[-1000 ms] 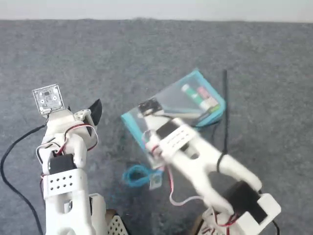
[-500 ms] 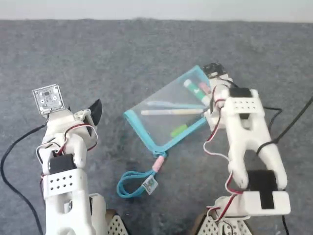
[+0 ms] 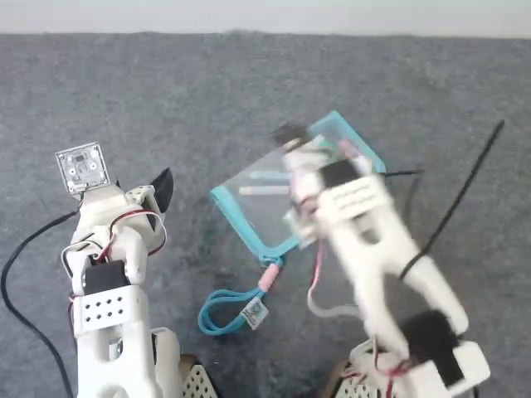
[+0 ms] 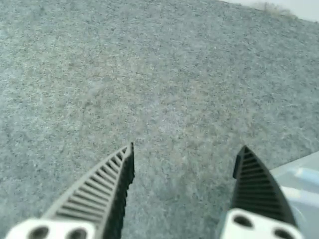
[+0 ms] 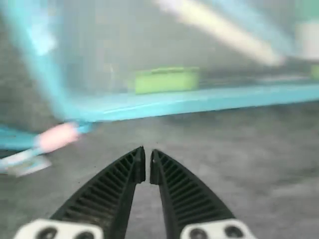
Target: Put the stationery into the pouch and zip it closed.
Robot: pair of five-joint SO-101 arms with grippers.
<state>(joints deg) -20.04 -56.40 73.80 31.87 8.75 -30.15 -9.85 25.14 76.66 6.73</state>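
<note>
— Where does the pouch (image 3: 239, 224) lie?

— In the high view it sits at the middle of the frame, flat on the grey mat (image 3: 166, 99), turned at a slant. The right arm (image 3: 357, 215) stretches over its right half. Its teal strap (image 3: 217, 305) loops off toward the lower centre, past the pink zip pull (image 3: 270, 278).

— And the right gripper (image 5: 147, 152)?

— In its wrist view the jaws are drawn almost together, a thin slit between the tips, with nothing in them. The pouch's teal edge (image 5: 199, 102) runs across just beyond the tips, apart from them. The pull (image 5: 57, 137) lies off to one side.

— What is inside?

— A green piece (image 5: 167, 79) close to that edge, and a pale pen (image 3: 261, 191) with a blue one (image 3: 265, 176) beside it.

— The left gripper (image 4: 187, 148)?

— Jaws spread wide, empty, bare mat between them. In the high view it hangs at the left of the frame (image 3: 162, 186), well apart from the pouch. A clear corner of the pouch (image 4: 299, 174) shows past one finger.
</note>
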